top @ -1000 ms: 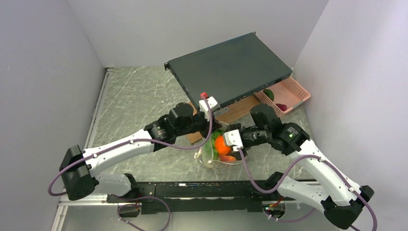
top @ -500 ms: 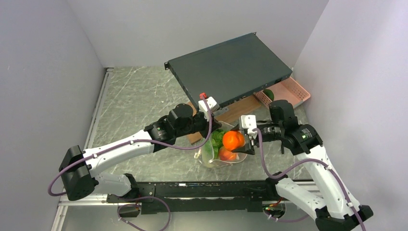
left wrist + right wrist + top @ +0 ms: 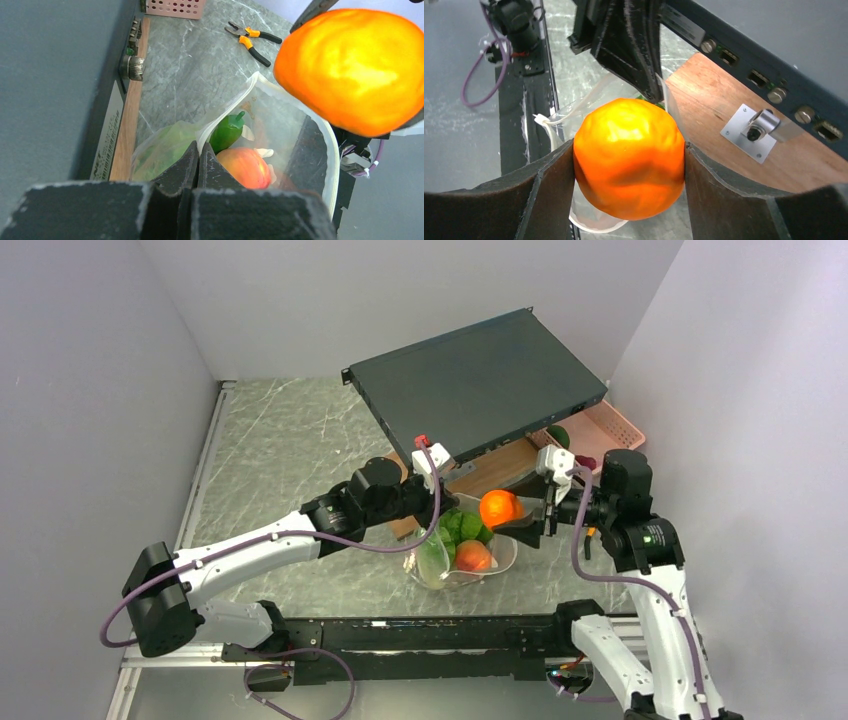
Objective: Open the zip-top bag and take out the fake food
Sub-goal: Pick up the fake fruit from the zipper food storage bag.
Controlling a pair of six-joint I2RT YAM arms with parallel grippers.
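Now the right fingers (image 3: 544,200) clamp an orange fruit (image 3: 498,508) in the air just above the zip-top bag (image 3: 428,562), which sits open on the bench (image 3: 290,440). Meanwhile the left fingers (image 3: 182,170) are pinched closed on the bag's rim; green pieces (image 3: 462,528) and a reddish fruit (image 3: 474,556) lie inside.

no legible text, pale label (image 3: 106,135) on the dark rack unit (image 3: 480,380), print too small to read

Walls (image 3: 90,390): plain pale grey panels, on three sides.
Table top (image 3: 280,440): grey marble pattern with thin white veins.
Furniture: dark flat rack unit (image 3: 480,375) lying over a wooden board (image 3: 497,468).
Light: even and soft.
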